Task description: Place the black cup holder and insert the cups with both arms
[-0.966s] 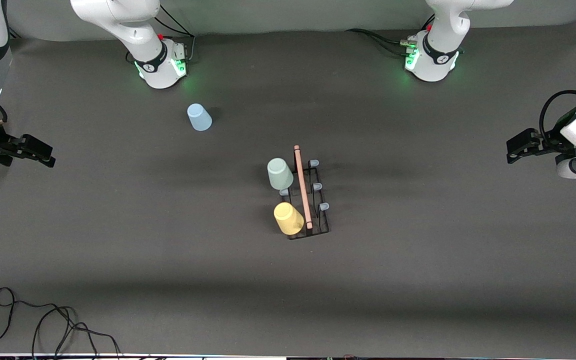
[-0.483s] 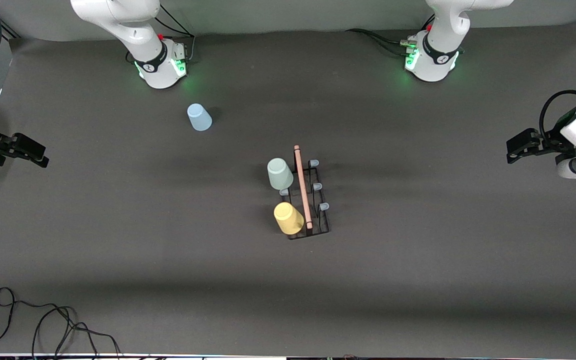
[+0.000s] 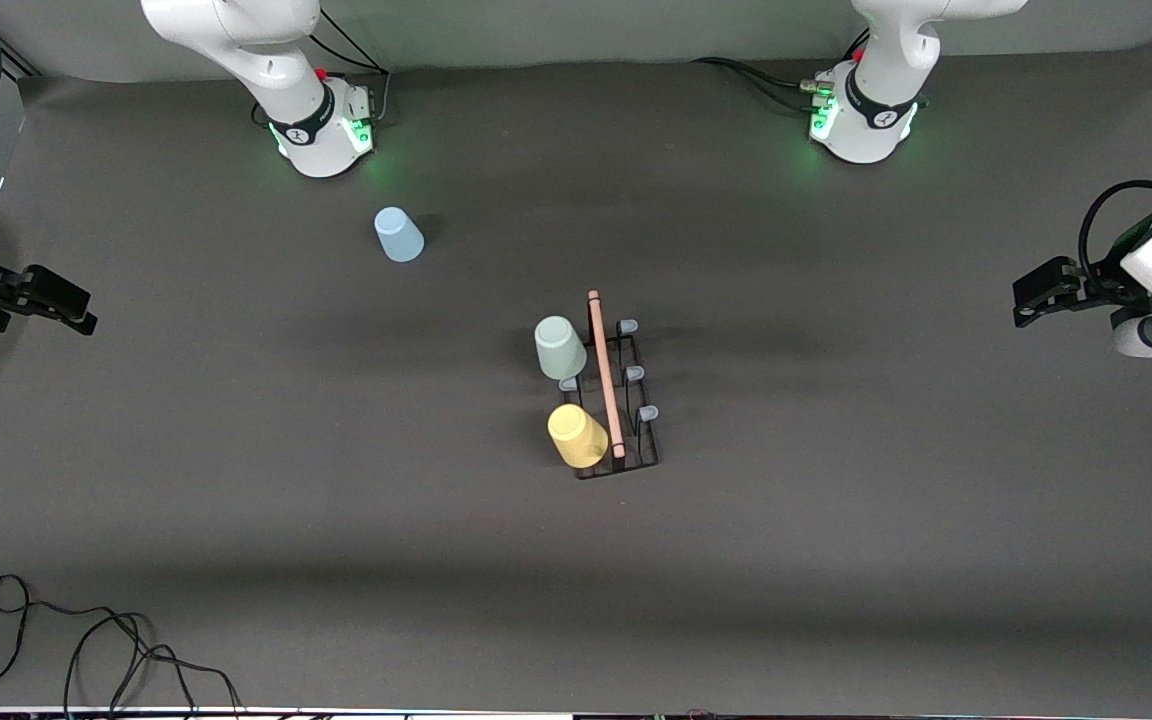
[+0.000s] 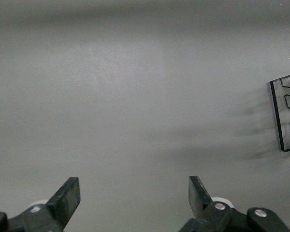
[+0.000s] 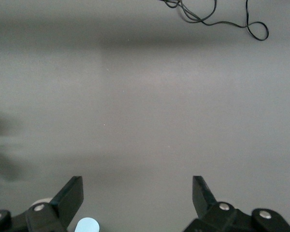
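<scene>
Your landmark is the black cup holder point(image 3: 613, 400): it stands upright mid-table, wooden rod handle on top.

The pale green cup point(image 3: 559, 347) sits upside down on a prong on the side toward the right arm's end of the table, at the holder's end farther from the front camera. The yellow cup point(image 3: 576, 437) sits upside down on the prong at the nearer end of that same side. One bare prong point(image 3: 568, 384) shows between them. The three prongs point(image 3: 635, 374) on the side toward the left arm's end are bare.

The light blue cup point(image 3: 398, 235) is off the holder: upside down on the table, well apart from it, farther from the front camera and toward the right arm's end.

You've got the right gripper point(image 3: 61, 308) over the table edge at the right arm's end, well apart from the holder, jaws spread, nothing between them point(image 5: 137, 203).

The left gripper point(image 3: 1041, 292) waits over the left arm's end, also well apart from the holder, jaws spread and empty point(image 4: 135, 200). Its wrist view catches just a corner of the holder's base point(image 4: 286, 113).

A loose cable point(image 3: 86, 650) lies well nearer the front camera than the holder, toward the right arm's end.
</scene>
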